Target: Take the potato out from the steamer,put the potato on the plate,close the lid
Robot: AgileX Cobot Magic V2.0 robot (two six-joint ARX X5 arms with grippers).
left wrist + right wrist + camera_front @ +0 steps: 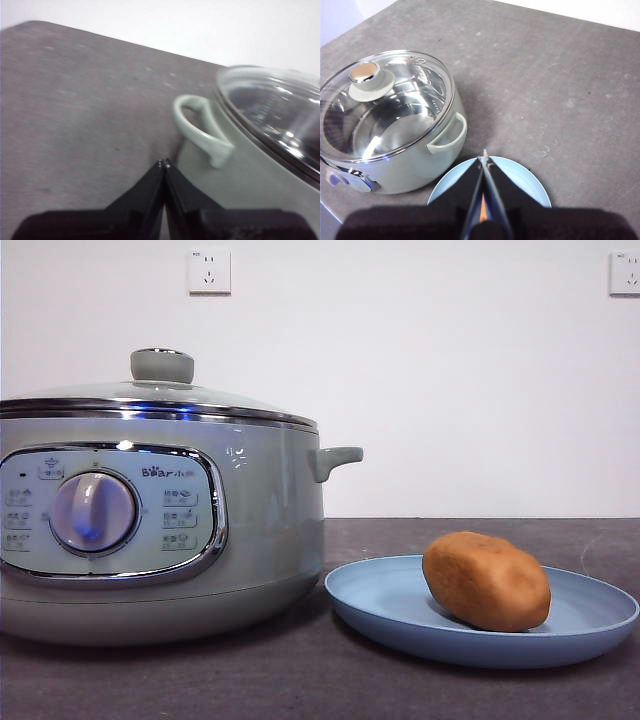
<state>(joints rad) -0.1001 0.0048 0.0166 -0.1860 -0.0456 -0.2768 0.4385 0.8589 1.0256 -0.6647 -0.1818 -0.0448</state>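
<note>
The orange-brown potato [487,580] lies on the light blue plate [590,625] at the right in the front view. The sage-green steamer [270,530] stands left of the plate with the glass lid [150,398] seated on it. In the right wrist view my right gripper [484,158] is shut and empty, above the plate [525,182], beside the steamer [415,165] and lid [390,107]; a sliver of the potato [483,209] shows between the jaws. In the left wrist view my left gripper [164,163] is shut and empty next to the steamer's side handle [202,131]; the lid [280,107] shows closed.
The grey table [300,680] runs back to a white wall with two sockets [209,270]. In the right wrist view, open tabletop [560,85] lies beyond the steamer and plate. Neither arm shows in the front view.
</note>
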